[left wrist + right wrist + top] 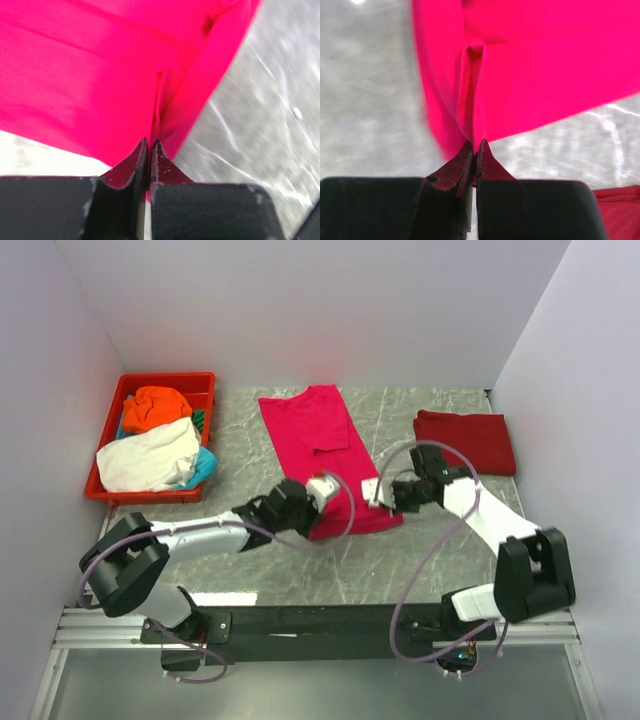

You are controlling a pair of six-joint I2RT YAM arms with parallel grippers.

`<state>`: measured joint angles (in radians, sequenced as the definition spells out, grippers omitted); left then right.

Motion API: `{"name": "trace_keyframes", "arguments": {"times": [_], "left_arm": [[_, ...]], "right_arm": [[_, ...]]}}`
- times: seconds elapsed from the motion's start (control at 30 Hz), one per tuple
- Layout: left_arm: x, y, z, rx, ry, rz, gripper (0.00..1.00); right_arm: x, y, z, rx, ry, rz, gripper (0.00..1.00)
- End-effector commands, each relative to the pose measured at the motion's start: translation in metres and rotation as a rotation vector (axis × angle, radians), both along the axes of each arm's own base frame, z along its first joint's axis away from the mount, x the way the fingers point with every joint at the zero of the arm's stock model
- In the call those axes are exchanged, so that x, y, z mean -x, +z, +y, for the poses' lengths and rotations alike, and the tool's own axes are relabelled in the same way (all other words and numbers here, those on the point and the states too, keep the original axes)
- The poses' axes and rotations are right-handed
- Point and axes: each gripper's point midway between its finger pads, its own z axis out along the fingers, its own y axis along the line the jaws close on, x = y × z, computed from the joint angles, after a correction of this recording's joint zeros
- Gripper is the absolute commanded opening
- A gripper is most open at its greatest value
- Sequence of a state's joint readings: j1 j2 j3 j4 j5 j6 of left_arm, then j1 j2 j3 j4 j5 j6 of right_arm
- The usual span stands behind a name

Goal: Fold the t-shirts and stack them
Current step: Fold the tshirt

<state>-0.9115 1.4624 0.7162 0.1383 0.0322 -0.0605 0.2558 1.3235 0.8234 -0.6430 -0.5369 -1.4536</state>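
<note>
top external: a pink shirt (pixel 318 435) lies lengthwise in the middle of the grey marbled counter (pixel 400 560), near end toward the arms.
left tool: the left tool (pixel 328 490) is over the near left part of the pink shirt.
right tool: the right tool (pixel 380 492) is at the near right edge of the same shirt, close to the left one.
left wrist: the left tool (pixel 150 145) is closed, its tips pinching a raised fold of the pink shirt (pixel 100 75); bare counter (pixel 260 125) shows to the right.
right wrist: the right tool (pixel 474 145) is closed too, clamped on a ridge of the pink shirt (pixel 545 65) by its edge; counter (pixel 365 100) lies to the left.
dark red shirt: a dark red shirt (pixel 465 440) lies folded at the far right of the counter, apart from the pink one; a corner of the dark red shirt (pixel 620 210) shows in the right wrist view.
tray: a red tray (pixel 150 377) at the far left holds an orange shirt (pixel 155 408), a white shirt (pixel 150 455) and a teal shirt (pixel 205 468), all crumpled.
</note>
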Motion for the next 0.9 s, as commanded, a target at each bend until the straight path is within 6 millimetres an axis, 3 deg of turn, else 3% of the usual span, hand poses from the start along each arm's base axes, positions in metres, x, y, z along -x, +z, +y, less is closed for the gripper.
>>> {"name": "trace_keyframes", "arguments": {"times": [0.0, 0.03, 0.1, 0.13, 0.2, 0.23, 0.3, 0.33, 0.37, 0.43, 0.5, 0.53, 0.73, 0.87], "left_arm": [[-0.035, 0.035, -0.009, 0.093, -0.014, -0.047, 0.01], [-0.054, 0.044, -0.002, 0.109, 0.017, -0.061, 0.01], [-0.07, 0.043, 0.002, 0.108, 0.029, -0.048, 0.01], [-0.089, 0.053, 0.009, 0.123, 0.066, -0.059, 0.01], [-0.105, 0.049, 0.016, 0.113, 0.089, -0.035, 0.01], [-0.122, 0.057, 0.023, 0.126, 0.118, -0.046, 0.01], [-0.136, 0.05, 0.03, 0.105, 0.113, -0.037, 0.01], [-0.149, 0.056, 0.036, 0.112, 0.134, -0.044, 0.01], [-0.154, 0.055, 0.038, 0.112, 0.138, -0.041, 0.01], [-0.168, 0.049, 0.043, 0.097, 0.151, -0.023, 0.01], [-0.178, 0.044, 0.048, 0.085, 0.165, -0.01, 0.01], [-0.181, 0.042, 0.05, 0.082, 0.17, -0.006, 0.01], [-0.202, 0.034, 0.064, 0.076, 0.202, 0.013, 0.01], [-0.215, 0.03, 0.07, 0.079, 0.213, 0.024, 0.01]], "right_arm": [[-0.056, 0.035, 0.017, -0.088, -0.115, -0.074, 0.0], [-0.065, 0.028, 0.019, -0.084, -0.131, -0.05, 0.0], [-0.09, 0.044, 0.025, -0.108, -0.172, -0.072, 0.0], [-0.1, 0.036, 0.027, -0.105, -0.191, -0.044, 0.0], [-0.124, 0.051, 0.034, -0.139, -0.231, -0.064, 0.0], [-0.132, 0.042, 0.037, -0.133, -0.244, -0.04, 0.0], [-0.155, 0.053, 0.044, -0.155, -0.266, -0.056, 0.0], [-0.162, 0.042, 0.046, -0.143, -0.275, -0.035, 0.0], [-0.175, 0.052, 0.052, -0.153, -0.275, -0.06, 0.0], [-0.186, 0.04, 0.058, -0.14, -0.286, -0.043, 0.0], [-0.2, 0.047, 0.068, -0.148, -0.286, -0.068, 0.0], [-0.204, 0.036, 0.069, -0.135, -0.295, -0.054, 0.0], [-0.244, 0.035, 0.078, -0.127, -0.363, -0.113, 0.0], [-0.258, 0.029, 0.08, -0.115, -0.393, -0.113, 0.0]]}}
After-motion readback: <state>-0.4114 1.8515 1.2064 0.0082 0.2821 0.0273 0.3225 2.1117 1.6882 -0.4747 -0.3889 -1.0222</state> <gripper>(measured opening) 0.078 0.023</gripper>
